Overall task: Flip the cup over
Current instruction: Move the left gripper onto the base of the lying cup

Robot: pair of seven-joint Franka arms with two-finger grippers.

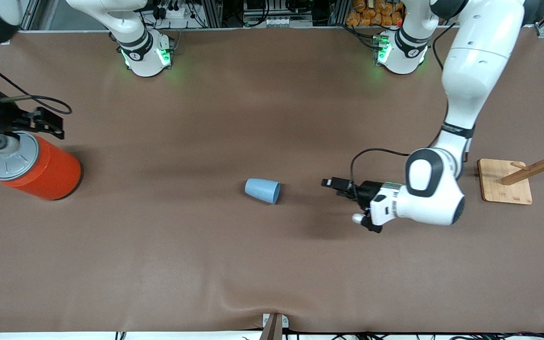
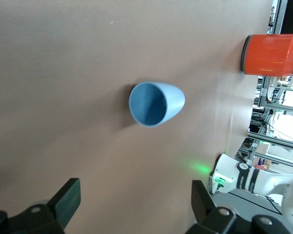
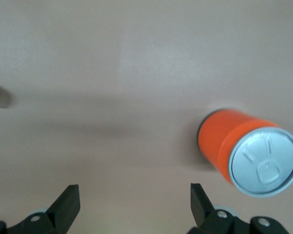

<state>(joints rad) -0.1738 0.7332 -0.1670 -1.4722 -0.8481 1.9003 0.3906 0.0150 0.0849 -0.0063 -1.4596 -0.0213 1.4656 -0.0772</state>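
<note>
An orange can (image 1: 36, 166) with a grey lid (image 3: 267, 162) stands upright on the brown table (image 1: 158, 245) toward the right arm's end. A wooden rack (image 1: 531, 172) on a flat square base sits toward the left arm's end.

Cup (image 1: 262, 191) lies on its side at centre frame of the front view, on the tabletop (image 1: 234, 264), mouth toward the left arm's end. Left end effector (image 1: 347, 200) right of centre, low over the tabletop, near the cup, apart from it. Can (image 1: 33, 165) upright at left edge; right end effector (image 1: 40, 123) over it. Wooden rack (image 1: 527, 177) at right edge.
</note>
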